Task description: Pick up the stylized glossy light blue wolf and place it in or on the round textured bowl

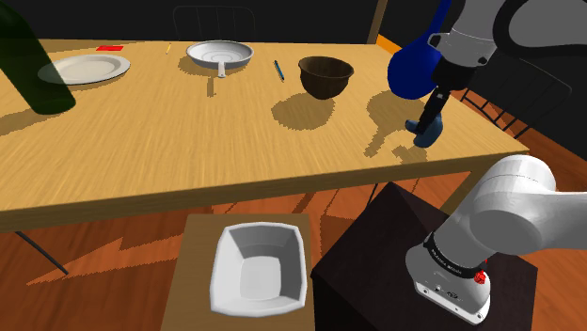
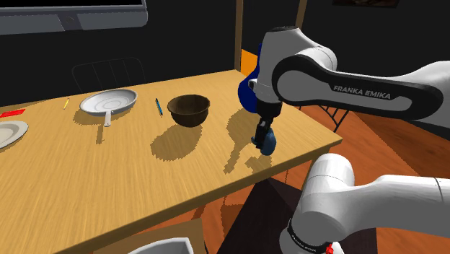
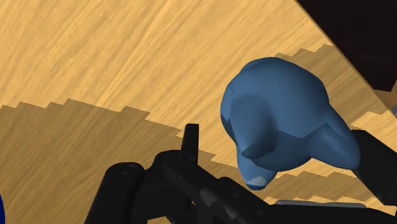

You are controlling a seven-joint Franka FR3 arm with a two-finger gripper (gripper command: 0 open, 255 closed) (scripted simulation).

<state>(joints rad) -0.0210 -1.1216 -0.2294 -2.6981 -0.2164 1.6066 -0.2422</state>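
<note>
So the gripper [image 1: 431, 120] was down at the near corner of the wooden table [image 1: 188, 141], the end closest to the dark stand [image 1: 357, 263], with the wolf [image 1: 423, 134] sitting right in between its fingers [image 3: 191, 137]. The wolf was a rounded, lumpy little thing in a mid blue. In the wrist view the fingers were spread apart on either side of it. One looked right up against the wolf's flank, but on the other side I could see a sliver of bare wood between finger and wolf, so I wouldn't call that gripped. I couldn't tell if the wolf was resting on the wood or a touch above it; its shadow fell just beside it. The bowl [image 1: 325, 75], round and dark brown, stood well apart from the wolf, further along the table toward the shoulder view's left. Past the bowl in that direction were a blue pen [image 1: 278, 70], a grey pan [image 1: 219, 54] with a short handle, a white plate [image 1: 85, 68] and a dark green bottle [image 1: 33, 66]. A big dark blue round thing [image 1: 414, 66] sat just behind the arm [image 1: 475, 38]. Lower down, in front of the table, a white bin [image 1: 226, 254] sat on a brown board.
</note>
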